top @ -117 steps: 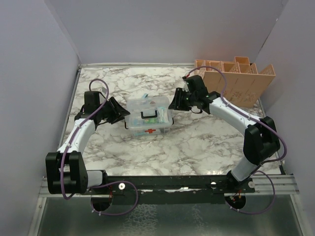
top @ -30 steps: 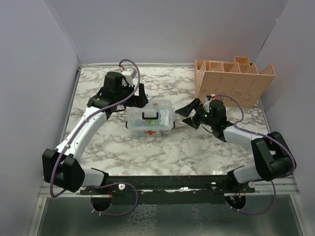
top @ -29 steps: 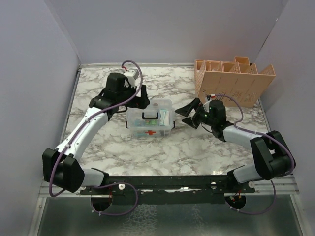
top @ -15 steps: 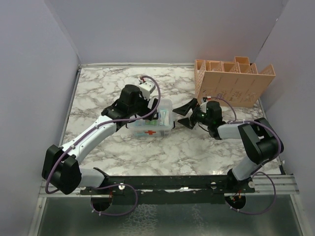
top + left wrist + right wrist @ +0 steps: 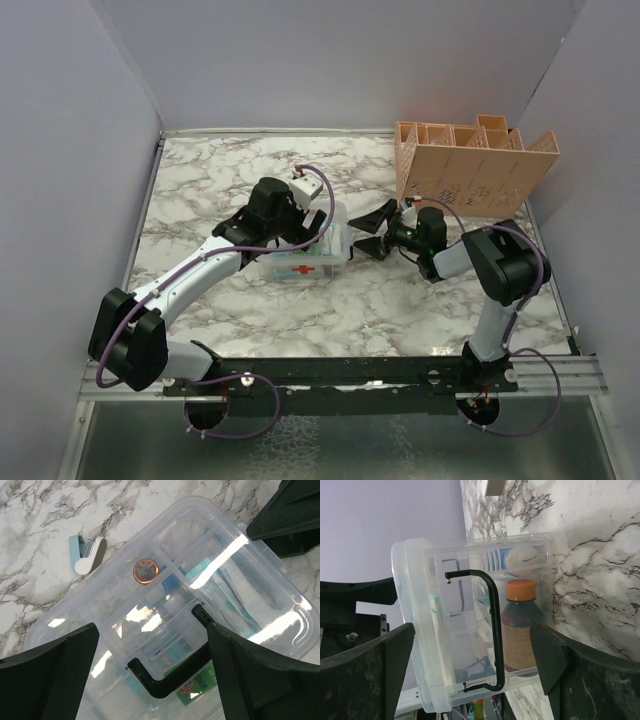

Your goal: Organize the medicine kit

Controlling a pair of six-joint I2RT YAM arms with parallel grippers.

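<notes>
Left hand above medicine kit

The left gripper hangs over the clear medicine kit on the marble table; the right gripper, jaws spread, sits just beside its right end, near a peach slotted organizer

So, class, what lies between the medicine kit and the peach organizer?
The open right gripper, pointing at the medicine kit, with the peach organizer behind it. The top external view shows it.
</notes>
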